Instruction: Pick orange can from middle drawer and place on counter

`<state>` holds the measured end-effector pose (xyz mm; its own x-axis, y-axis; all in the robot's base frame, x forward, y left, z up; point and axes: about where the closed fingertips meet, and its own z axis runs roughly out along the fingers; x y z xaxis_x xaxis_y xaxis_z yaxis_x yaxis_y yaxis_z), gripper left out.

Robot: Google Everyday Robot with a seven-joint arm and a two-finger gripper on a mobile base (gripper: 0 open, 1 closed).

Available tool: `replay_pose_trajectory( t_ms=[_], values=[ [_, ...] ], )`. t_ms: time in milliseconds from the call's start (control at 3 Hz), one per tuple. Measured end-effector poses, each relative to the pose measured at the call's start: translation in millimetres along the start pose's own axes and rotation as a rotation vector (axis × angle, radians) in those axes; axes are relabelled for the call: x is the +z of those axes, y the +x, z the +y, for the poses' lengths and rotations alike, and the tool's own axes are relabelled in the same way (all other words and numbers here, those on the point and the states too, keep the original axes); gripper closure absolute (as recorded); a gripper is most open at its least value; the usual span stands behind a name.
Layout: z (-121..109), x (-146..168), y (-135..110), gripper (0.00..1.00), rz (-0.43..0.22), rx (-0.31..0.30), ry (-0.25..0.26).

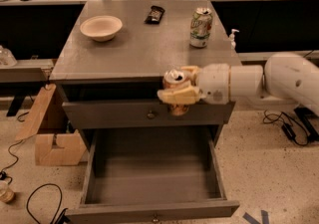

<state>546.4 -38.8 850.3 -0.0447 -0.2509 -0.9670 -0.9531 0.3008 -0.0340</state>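
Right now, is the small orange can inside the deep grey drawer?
Out: the gripper holds the small orange can upright at the grey counter's front edge, above the open drawer.

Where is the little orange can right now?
In the camera view, the orange can sits clamped in the gripper at the front edge of the counter, right of centre, above the open middle drawer.

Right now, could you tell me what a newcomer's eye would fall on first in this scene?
The gripper, on a bulky white arm reaching in from the right, is clamped on the orange can just in front of the counter's front edge, above the pulled-out middle drawer. Behind it on the counter stand a pale bowl at the left and a green-and-white can at the right.
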Motion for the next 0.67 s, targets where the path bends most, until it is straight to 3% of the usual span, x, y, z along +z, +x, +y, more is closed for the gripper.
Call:
replay_pose_trajectory(
  t_ms=[333, 667],
  values=[
    [-27, 23, -68, 1.00, -0.066, -0.006, -0.002],
    [-48, 65, -117, 1.00, -0.113, -0.003, 0.003]
  ],
)
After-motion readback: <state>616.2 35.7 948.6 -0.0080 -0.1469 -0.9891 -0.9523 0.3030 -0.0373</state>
